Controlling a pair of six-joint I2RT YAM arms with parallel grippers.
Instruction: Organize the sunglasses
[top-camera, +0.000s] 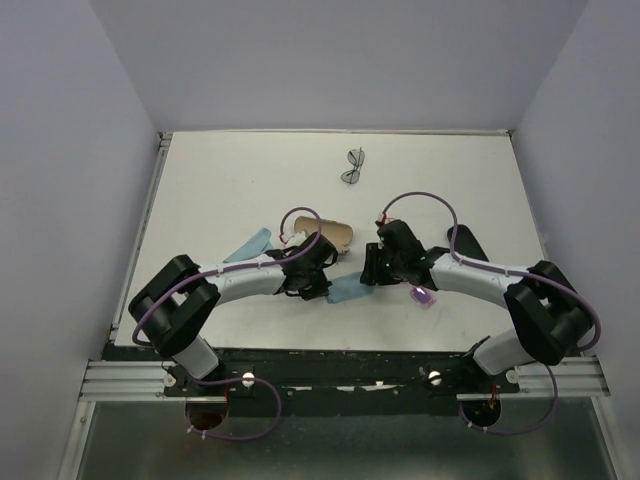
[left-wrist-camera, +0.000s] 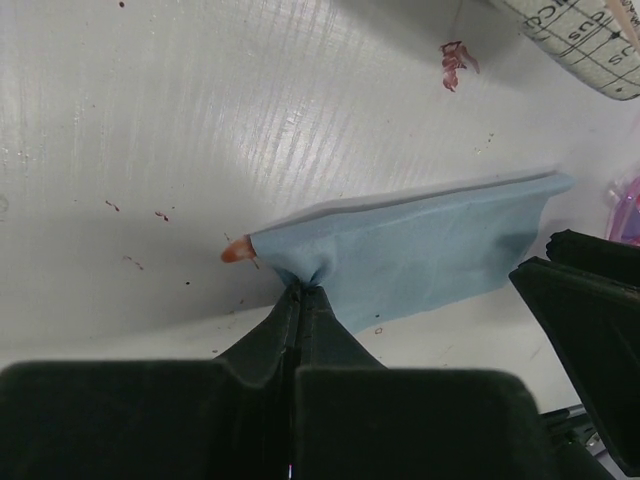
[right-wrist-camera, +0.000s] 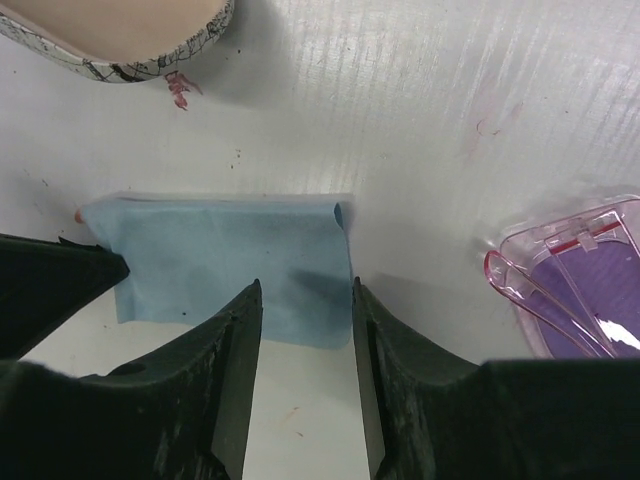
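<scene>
The pink-purple sunglasses (top-camera: 424, 296) lie on the table just below my right wrist and show at the right edge of the right wrist view (right-wrist-camera: 580, 290). The dark-framed sunglasses (top-camera: 353, 166) lie far back, apart from both arms. A blue cloth (left-wrist-camera: 420, 250) lies flat between the grippers. My left gripper (left-wrist-camera: 303, 285) is shut on the cloth's left corner, which is puckered there. My right gripper (right-wrist-camera: 305, 290) stands open just above the cloth's (right-wrist-camera: 220, 260) right edge, with nothing between its fingers.
A beige pouch (top-camera: 335, 235) with a patterned rim lies just behind the cloth (right-wrist-camera: 120, 30). A second blue cloth (top-camera: 250, 243) lies to the left. A black case (top-camera: 470, 243) sits behind the right arm. A small orange tip (left-wrist-camera: 237, 251) pokes out at the cloth's pinched corner.
</scene>
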